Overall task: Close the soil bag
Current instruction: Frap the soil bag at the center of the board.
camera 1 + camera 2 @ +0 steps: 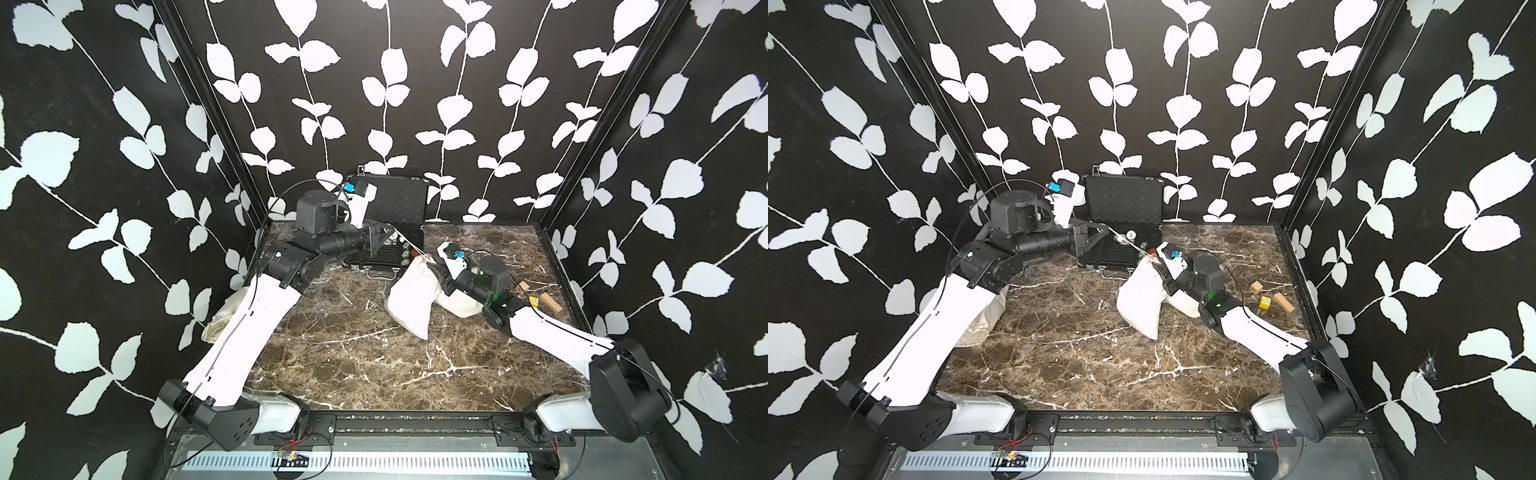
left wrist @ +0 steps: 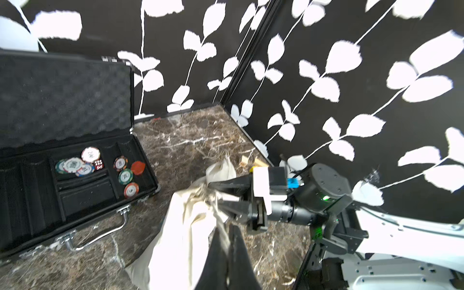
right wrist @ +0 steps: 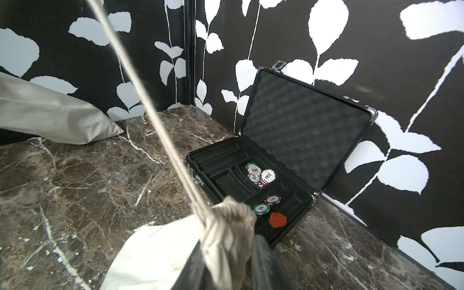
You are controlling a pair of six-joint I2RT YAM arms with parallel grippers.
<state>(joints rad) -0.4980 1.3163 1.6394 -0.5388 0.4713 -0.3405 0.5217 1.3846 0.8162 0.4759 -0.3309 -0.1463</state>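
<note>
Marbled brown tabletop [image 1: 353, 374], white veins all over, and a good deal of it is covered up. At 12 o'clock the black case [image 1: 399, 199] stands open with egg-crate foam in the lid, but in both top views the left arm [image 1: 249, 324] blocks part of its tray. Over at 9 o'clock a cream cloth sack [image 1: 224, 316] is mostly buried under that arm; only a crumpled edge shows.

Just off centre, towards 1 o'clock, there's the soil bag [image 1: 411, 299]: plump, off-white woven cloth, sitting up on the tabletop with its neck gathered. Part of it bulges out on its 3 o'clock side, half hidden by the right arm [image 1: 540, 328].

From the neck the drawstring [image 3: 160, 133] runs taut, a pale twisted cord heading between 10 and 11 o'clock into the left fingers [image 2: 241, 256], which are pressed together with no gap (the cord is lost in the blur of the left wrist view, so the pinch reads only from the top views). The right fingers [image 2: 231, 181] sit either side of the bunched neck, cloth filling the gap and touching both.

By the 3 o'clock edge lie two plain wooden blocks [image 1: 1284, 302], with a small yellow cube [image 1: 1264, 302] beside the longer one. In the tray are round striped chips [image 3: 267, 175] and a red die [image 3: 263, 183].
</note>
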